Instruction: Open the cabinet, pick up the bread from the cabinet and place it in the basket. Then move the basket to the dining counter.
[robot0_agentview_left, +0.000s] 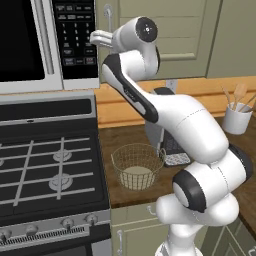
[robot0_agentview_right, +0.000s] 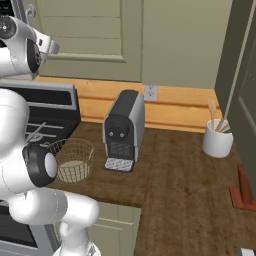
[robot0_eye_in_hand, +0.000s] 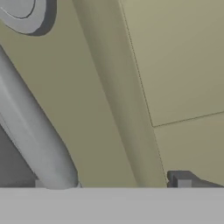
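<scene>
1. Arm is raised, hand up at the cabinet (robot0_agentview_left: 165, 30) door, close to the silver handle (robot0_eye_in_hand: 30, 131) — in the hand view the bar runs diagonally along the left, with its round mount at the top left.
2. Gripper (robot0_eye_in_hand: 111, 183): jaws wide, nothing between them. One dark fingertip (robot0_eye_in_hand: 181, 179) shows at lower right, the bar sits near the left side; contact with the bar — cannot tell.
3. Cabinet door is shut; recessed panel edge is visible in the hand view.
4. Basket (robot0_agentview_left: 137, 165) sits on the brown worktop (robot0_agentview_right: 190, 185), just right of the stove (robot0_agentview_left: 45, 170), beside the coffee machine (robot0_agentview_right: 124, 130). Nothing in it but its pale base.
5. White utensil cup (robot0_agentview_right: 218, 137) with wooden tools stands at the far right of the worktop, well apart from the basket.
6. Microwave (robot0_agentview_left: 45, 40) hangs above the stove, left of the cabinet.
</scene>
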